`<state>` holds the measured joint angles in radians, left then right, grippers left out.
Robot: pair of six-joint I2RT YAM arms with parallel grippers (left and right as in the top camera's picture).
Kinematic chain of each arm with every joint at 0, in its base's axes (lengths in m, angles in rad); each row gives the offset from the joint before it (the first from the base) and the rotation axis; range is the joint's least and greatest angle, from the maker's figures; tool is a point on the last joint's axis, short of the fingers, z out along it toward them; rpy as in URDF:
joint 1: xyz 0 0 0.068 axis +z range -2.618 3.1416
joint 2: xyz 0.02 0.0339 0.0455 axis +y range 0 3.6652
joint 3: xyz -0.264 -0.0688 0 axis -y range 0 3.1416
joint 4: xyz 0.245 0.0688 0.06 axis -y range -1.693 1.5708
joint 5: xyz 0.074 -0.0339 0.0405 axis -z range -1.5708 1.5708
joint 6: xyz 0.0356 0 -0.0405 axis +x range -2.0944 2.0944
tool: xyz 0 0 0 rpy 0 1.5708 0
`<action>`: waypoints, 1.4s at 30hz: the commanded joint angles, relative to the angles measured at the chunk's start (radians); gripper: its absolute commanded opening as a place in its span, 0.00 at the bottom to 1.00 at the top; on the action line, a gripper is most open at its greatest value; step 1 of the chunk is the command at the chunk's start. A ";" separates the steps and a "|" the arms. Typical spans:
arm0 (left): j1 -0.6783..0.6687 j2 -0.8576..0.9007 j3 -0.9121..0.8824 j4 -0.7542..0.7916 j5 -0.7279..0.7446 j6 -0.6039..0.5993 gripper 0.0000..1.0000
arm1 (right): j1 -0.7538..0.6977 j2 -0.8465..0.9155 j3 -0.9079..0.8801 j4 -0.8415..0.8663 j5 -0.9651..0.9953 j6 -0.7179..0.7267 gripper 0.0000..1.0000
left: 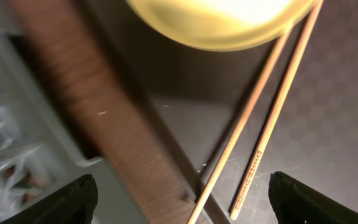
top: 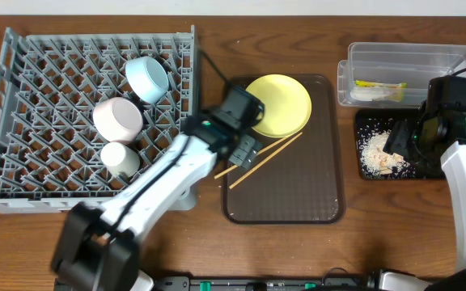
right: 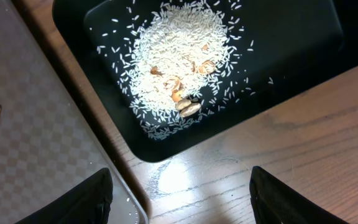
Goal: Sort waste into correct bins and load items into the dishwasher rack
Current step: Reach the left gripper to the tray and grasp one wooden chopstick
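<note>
Wooden table [top: 298, 32], shot from above.

- At 9 o'clock is the dishwasher rack [top: 47, 121]. It already holds the light blue bowl [top: 146, 78], the light pink bowl [top: 118, 119] and the small white cup [top: 120, 158].
- The left gripper [left: 191, 199] hangs over the left edge of the brown tray [top: 298, 194], at centre. Its jaws are spread wide and hold nothing.
- The chopsticks [top: 261, 158] lie flat on the tray, side by side, with their long axis running 8 o'clock to 2 o'clock. The wrist view puts their near ends between the open fingers, and the shafts run off toward 1 o'clock.
- The left arm is much the nearer one, so the chopsticks are probably its next pick.
- The yellow plate [top: 280, 103] sits on the tray at 12 o'clock of the gripper. The far stick tips are right by its rim, but I can't tell if they touch.
- The raised tray rim just beside the near ends could catch a finger, and the thin sticks may roll apart.
- At 2 o'clock the clear container [top: 411, 61] has the snack wrapper [top: 379, 85] inside.
- Just below it, at 3 o'clock, the black tray [right: 291, 50] holds the rice heap [right: 179, 62].
- The right gripper [right: 188, 199] hovers over the black tray's near edge, jaws apart and empty.
- The waste has shells mixed into the rice. The plate and chopsticks are not yet racked.
</note>
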<state>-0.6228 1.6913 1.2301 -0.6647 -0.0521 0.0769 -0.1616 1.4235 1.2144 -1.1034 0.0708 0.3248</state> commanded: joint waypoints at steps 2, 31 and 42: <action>-0.016 0.087 -0.014 0.023 -0.013 0.069 0.87 | -0.008 -0.019 0.001 -0.005 0.000 -0.019 0.69; -0.021 0.263 -0.018 0.076 0.047 0.069 0.53 | -0.008 -0.019 0.001 -0.016 0.000 -0.019 0.69; -0.023 0.263 -0.027 0.060 0.078 0.068 0.25 | -0.008 -0.018 0.001 -0.019 0.004 -0.019 0.69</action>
<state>-0.6434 1.9358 1.2182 -0.5945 0.0200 0.1360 -0.1616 1.4235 1.2144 -1.1191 0.0711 0.3202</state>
